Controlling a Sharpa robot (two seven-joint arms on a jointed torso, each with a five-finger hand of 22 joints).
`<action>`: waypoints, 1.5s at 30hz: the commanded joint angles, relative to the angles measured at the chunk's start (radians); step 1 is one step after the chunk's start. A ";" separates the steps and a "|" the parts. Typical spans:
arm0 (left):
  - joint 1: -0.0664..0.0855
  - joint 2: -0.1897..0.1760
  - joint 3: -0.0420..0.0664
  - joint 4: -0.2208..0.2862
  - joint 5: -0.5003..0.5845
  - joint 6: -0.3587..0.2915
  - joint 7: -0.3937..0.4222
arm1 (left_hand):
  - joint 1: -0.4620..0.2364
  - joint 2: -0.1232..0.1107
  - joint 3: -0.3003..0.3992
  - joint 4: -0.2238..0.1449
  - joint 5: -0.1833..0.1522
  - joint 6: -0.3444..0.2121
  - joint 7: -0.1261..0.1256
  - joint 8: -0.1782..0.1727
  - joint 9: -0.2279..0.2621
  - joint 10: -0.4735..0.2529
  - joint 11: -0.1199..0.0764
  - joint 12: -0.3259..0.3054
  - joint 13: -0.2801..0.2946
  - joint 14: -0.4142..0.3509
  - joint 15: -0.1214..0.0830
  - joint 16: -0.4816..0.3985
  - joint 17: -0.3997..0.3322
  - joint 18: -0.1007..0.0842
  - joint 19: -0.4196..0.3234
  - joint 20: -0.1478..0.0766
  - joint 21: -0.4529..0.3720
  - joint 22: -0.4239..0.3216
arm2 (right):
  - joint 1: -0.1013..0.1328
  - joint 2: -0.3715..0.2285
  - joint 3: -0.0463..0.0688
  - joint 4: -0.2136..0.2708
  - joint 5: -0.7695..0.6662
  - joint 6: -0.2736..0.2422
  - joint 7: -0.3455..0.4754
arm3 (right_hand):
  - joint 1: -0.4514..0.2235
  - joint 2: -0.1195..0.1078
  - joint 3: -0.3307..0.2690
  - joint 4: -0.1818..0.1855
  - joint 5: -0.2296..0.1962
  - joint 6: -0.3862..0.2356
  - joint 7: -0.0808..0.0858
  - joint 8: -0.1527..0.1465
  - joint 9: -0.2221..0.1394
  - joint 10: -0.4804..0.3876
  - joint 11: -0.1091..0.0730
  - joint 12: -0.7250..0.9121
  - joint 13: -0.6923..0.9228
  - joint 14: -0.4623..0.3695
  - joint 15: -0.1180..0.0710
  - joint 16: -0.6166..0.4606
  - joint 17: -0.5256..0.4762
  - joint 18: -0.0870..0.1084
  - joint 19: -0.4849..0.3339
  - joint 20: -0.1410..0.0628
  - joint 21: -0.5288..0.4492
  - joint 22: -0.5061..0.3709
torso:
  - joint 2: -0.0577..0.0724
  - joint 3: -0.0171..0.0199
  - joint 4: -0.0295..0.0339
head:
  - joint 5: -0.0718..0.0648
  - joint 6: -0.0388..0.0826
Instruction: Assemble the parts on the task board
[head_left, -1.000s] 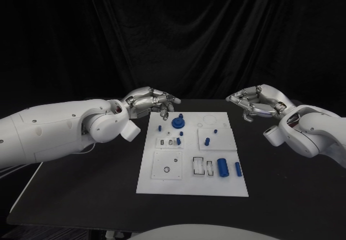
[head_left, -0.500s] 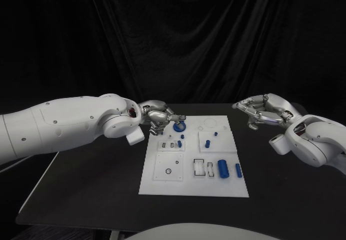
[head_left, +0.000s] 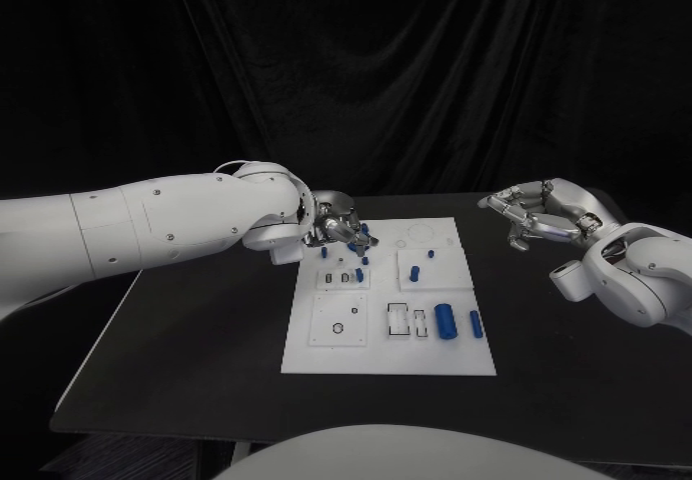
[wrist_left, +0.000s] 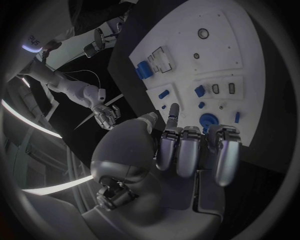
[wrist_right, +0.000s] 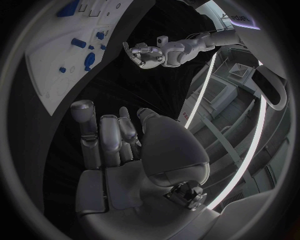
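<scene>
Left hand (head_left: 335, 226) now over smooth white task board (head_left: 389, 345)

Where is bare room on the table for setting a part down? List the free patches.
Bare black table lies left of the task board, below the left arm; more lies right of the board, nearer than the right hand. The board's far left corner is crowded: the left hand hovers by the blue parts.

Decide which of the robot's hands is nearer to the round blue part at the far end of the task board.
Left. The left hand hovers right at the round blue part; the right hand hangs off the task board's right side.
</scene>
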 joint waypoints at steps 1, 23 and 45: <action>0.002 0.025 0.001 -0.027 -0.066 0.032 -0.122 | 0.007 0.004 -0.002 -0.005 0.000 0.011 -0.003 0.015 0.029 0.107 -0.012 0.003 0.263 0.108 -0.012 -0.003 0.263 -0.009 0.044 -0.010 0.000 0.180 | -0.007 -0.001 0.001 -0.004 0.006 0.005 -0.007 | 0.012 0.001 -0.001 -0.003 0.004 -0.005 0.002 0.005 -0.001 0.008 0.002 0.004 -0.001 0.003 0.002 0.003 -0.001 0.007 0.001 0.004 -0.003 0.088 | 0.000 0.0074 -0.0035 | 0.005 -0.009; -0.026 0.116 0.001 -0.147 -0.071 0.043 -0.224 | -0.054 0.009 -0.017 -0.034 -0.021 -0.026 -0.049 0.190 0.413 0.107 -0.056 0.003 0.263 0.108 -0.056 -0.003 0.263 -0.004 0.040 -0.056 -0.015 0.160 | -0.015 0.005 0.001 -0.011 0.006 0.027 -0.033 | 0.039 -0.001 0.000 -0.005 0.032 -0.013 0.003 0.014 -0.004 0.003 0.003 0.005 -0.009 0.003 0.003 0.005 -0.005 0.010 -0.002 0.005 -0.013 0.085 | 0.000 0.0109 -0.0092 | 0.009 -0.024; -0.078 0.135 0.001 -0.172 -0.071 -0.046 -0.167 | -0.066 0.015 -0.010 -0.030 -0.010 -0.007 -0.058 0.174 0.456 0.107 -0.064 0.003 0.263 0.108 -0.063 -0.003 0.263 -0.002 0.032 -0.063 -0.021 0.149 | -0.015 0.004 0.001 -0.006 0.006 0.039 -0.032 | 0.048 0.001 0.002 -0.005 0.042 -0.015 0.004 0.018 -0.005 0.000 0.003 0.005 -0.012 0.005 0.003 0.008 -0.004 0.010 -0.001 0.006 -0.014 0.084 | -0.002 0.0130 -0.0070 | 0.007 -0.024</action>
